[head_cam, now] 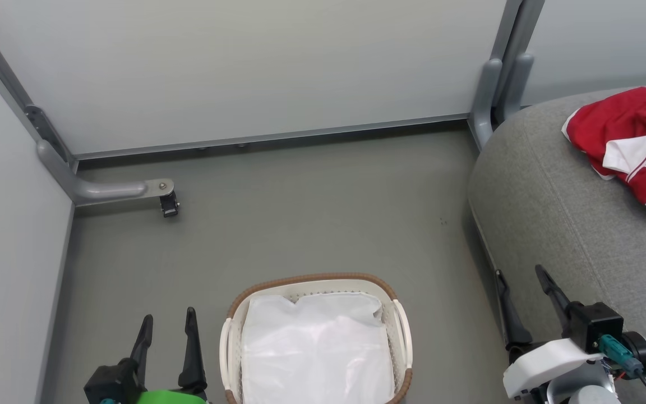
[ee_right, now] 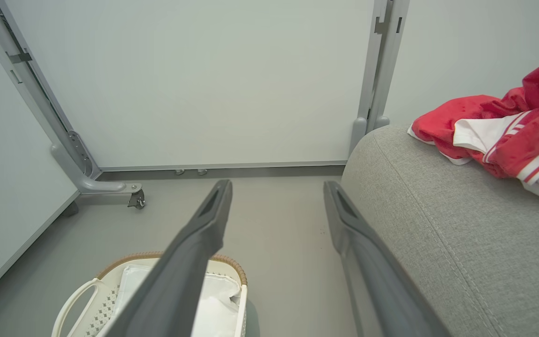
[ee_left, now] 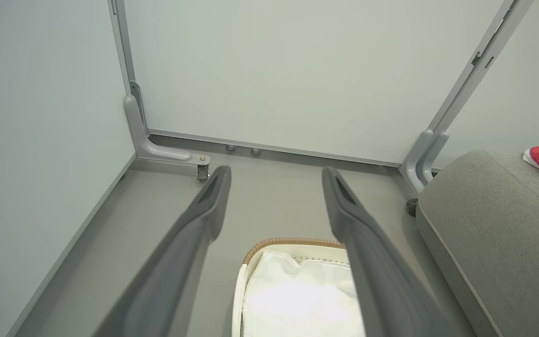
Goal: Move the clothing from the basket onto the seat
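Two claws, both released and empty: left claw (head_cam: 169,315) left of the basket (head_cam: 312,278), right claw (head_cam: 520,273) right of it; clothing (head_cam: 626,129) lies on the seat (head_cam: 553,213).

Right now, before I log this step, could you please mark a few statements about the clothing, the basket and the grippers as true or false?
1. The red clothing lies on the grey seat. True.
2. The laundry basket stands on the floor, to the left of the seat. True.
3. Red garments show inside the laundry basket. False: a white cloth sheet shows in it.
4. The right gripper is shut on the clothing. False: it is open, holds nothing and is apart from the clothing; the left gripper is open too.
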